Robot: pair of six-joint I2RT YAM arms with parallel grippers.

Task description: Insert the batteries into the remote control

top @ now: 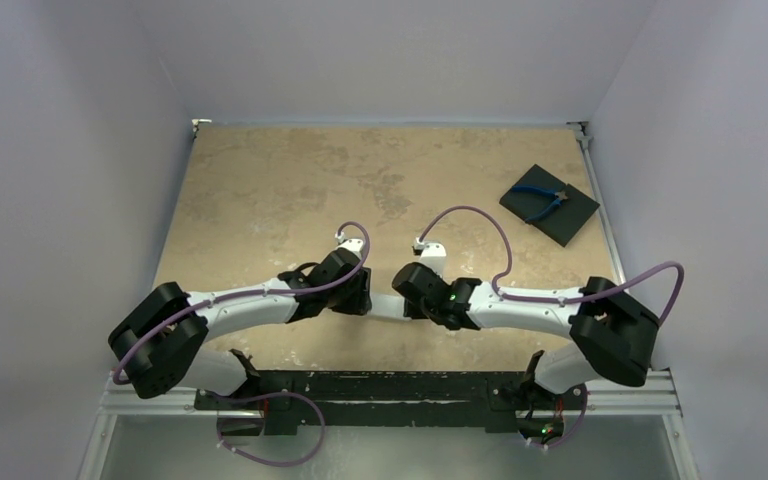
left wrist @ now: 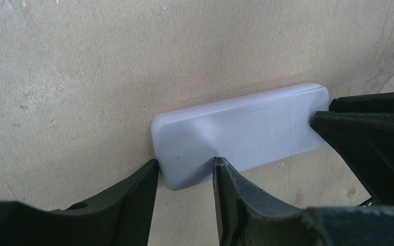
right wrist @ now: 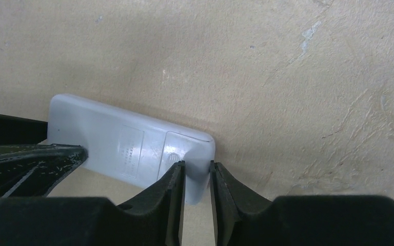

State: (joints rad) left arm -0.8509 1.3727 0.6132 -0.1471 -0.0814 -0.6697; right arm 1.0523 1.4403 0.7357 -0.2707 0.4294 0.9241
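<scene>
The remote control is a white slab with its plain back toward the wrist cameras, just above the tan table between the two arms. My left gripper is shut on one end, a finger against each side of that corner. My right gripper is shut on the other end, one finger on the battery cover and one on the outer edge. Each wrist view shows the other gripper's black fingers at the far end of the remote. The batteries are out of view.
Blue-handled pliers lie on a black square pad at the far right of the table, near its right edge. Grey walls close in the table at the back and sides.
</scene>
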